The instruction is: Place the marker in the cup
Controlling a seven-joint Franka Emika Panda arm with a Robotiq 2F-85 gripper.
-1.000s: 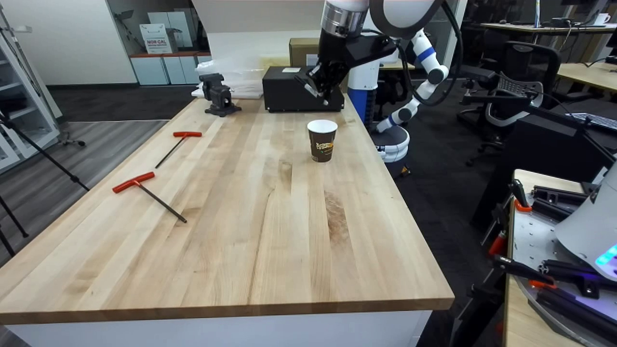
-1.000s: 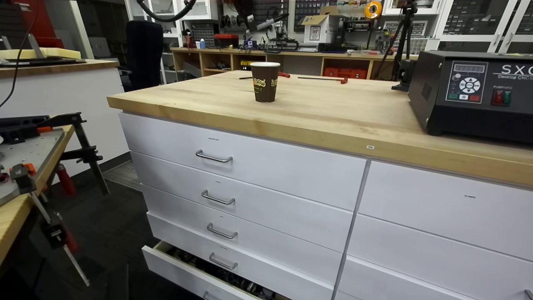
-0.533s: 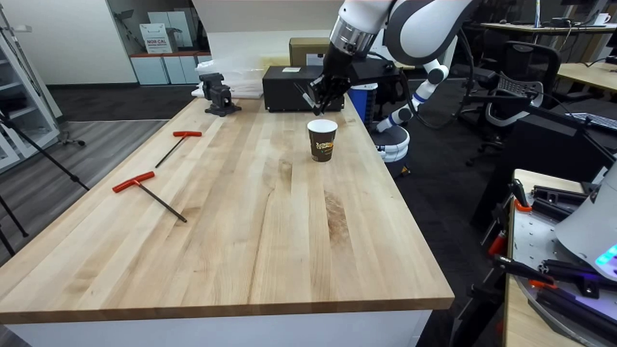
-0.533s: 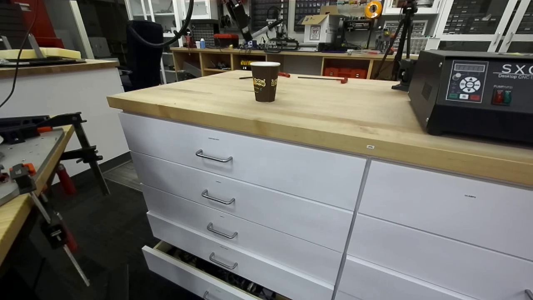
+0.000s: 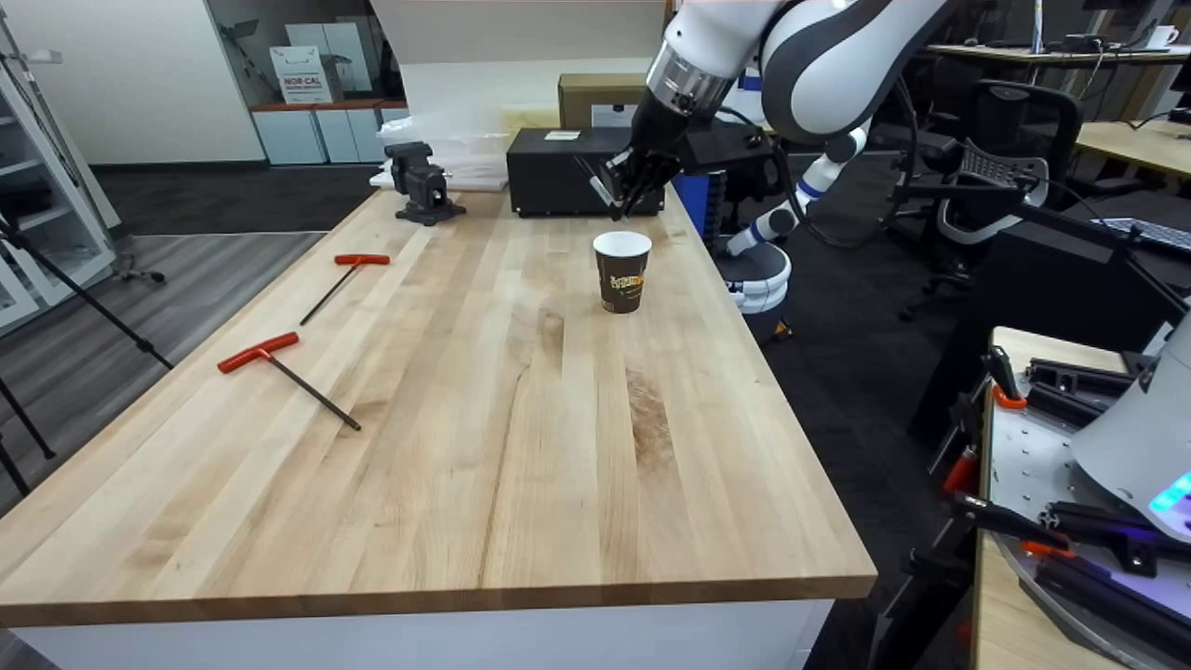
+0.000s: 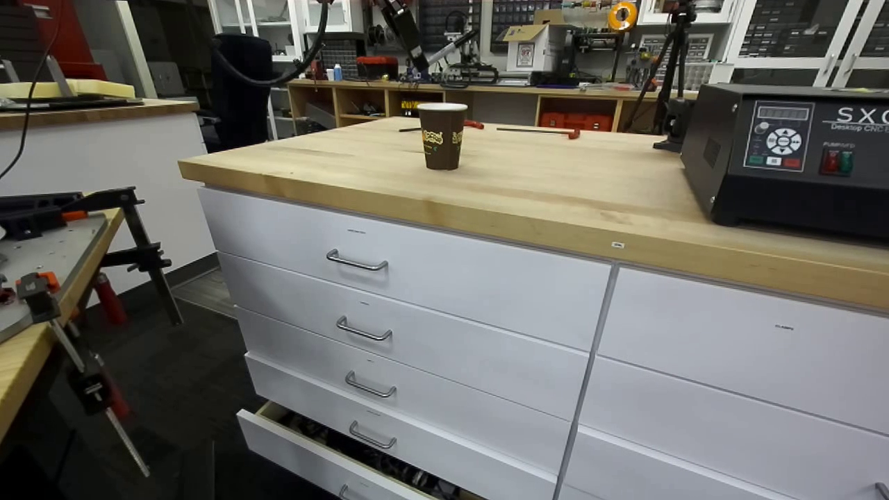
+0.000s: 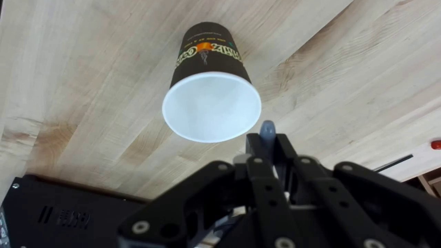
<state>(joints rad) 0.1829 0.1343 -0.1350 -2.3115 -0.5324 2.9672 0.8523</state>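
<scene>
The cup, dark brown with a white rim, stands upright on the wooden table (image 5: pixel 437 521). It shows in both exterior views (image 5: pixel 621 284) (image 6: pixel 440 146) and in the wrist view (image 7: pixel 208 58), where I look into its white inside. My gripper (image 7: pixel 267 146) is shut on the marker (image 7: pixel 267 131). Only the marker's blue-grey rounded end shows past the fingertips; the rest is hidden between the fingers. In the wrist view this end lies just outside the cup's rim, at its lower right. In an exterior view my gripper (image 5: pixel 618 200) is above the cup's rim, apart from it.
Two red-handled T-shaped tools (image 5: pixel 260 352) (image 5: pixel 361 260) lie along the table's left edge. A black box (image 5: pixel 556 177) stands behind the gripper; it also shows in the wrist view (image 7: pixel 69 213). A small black vise (image 5: pixel 424 184) stands beside the box. A low drawer (image 6: pixel 326 451) is open.
My gripper has come down toward the cup over the last second, then shifted slightly right in an exterior view. The arm has come lower with it. The cup and tools have not moved.
</scene>
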